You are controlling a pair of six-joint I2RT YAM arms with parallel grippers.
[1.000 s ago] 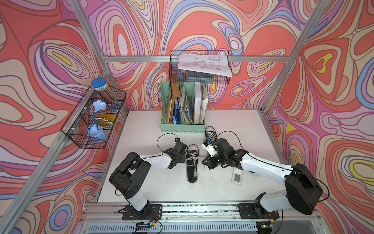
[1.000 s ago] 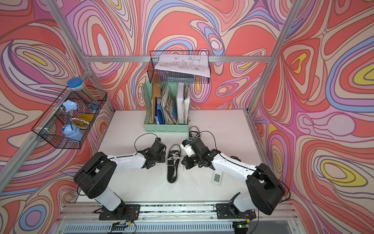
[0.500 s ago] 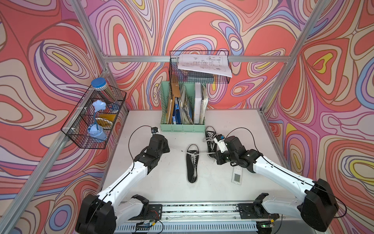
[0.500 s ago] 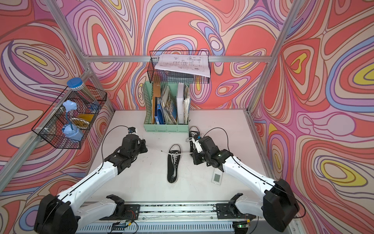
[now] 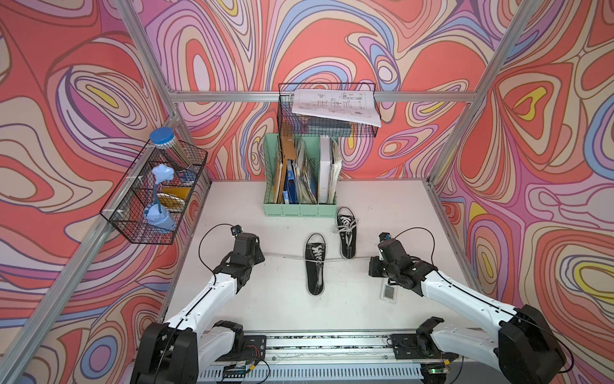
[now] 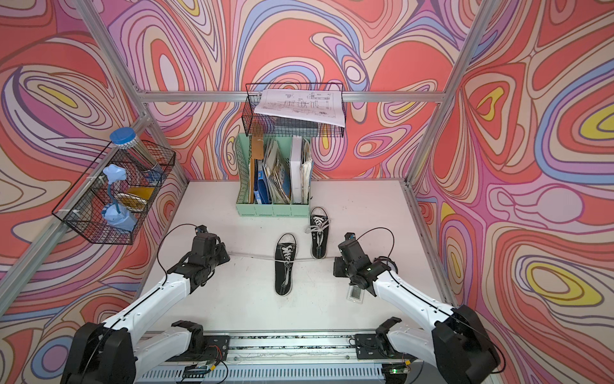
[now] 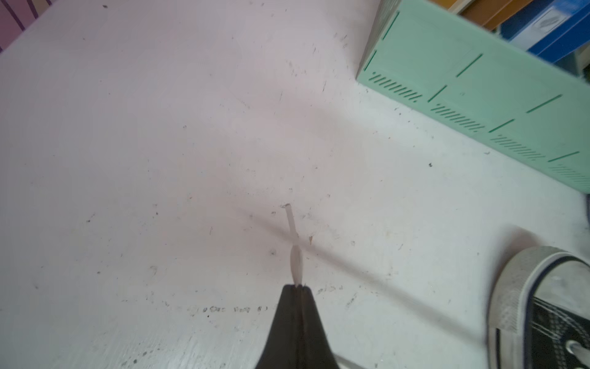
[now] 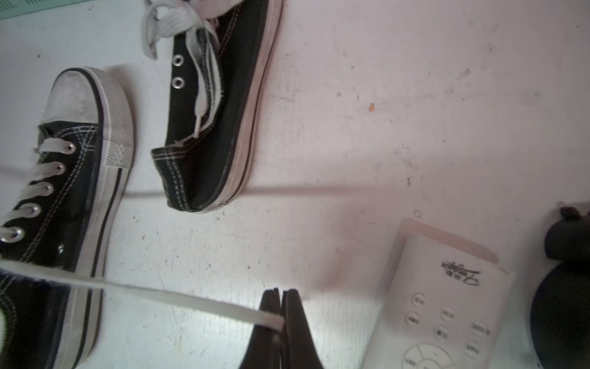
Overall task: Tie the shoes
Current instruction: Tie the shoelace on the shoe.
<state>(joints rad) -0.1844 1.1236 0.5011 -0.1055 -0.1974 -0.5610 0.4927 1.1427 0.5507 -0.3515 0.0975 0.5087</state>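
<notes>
Near shoe (image 5: 314,266): middle of worktop (image 5: 282,316), toe toward green file rack (image 5: 299,209); its white lace (image 8: 191,300) pulled taut to both sides.
Left jaws: closed on one lace tip (image 7: 296,262).
Right jaws: pinching the opposite end, beside a white remote (image 8: 447,303).
Far shoe (image 5: 346,232): just before the rack.

near shoe (image 5: 314,266) centre | far shoe (image 5: 346,232) behind it, right | file rack (image 5: 299,210) behind both | remote (image 5: 388,293) at right

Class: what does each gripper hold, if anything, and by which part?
The left gripper pinches the lace of the near shoe just behind its tip; the right gripper pinches its other end.
</notes>
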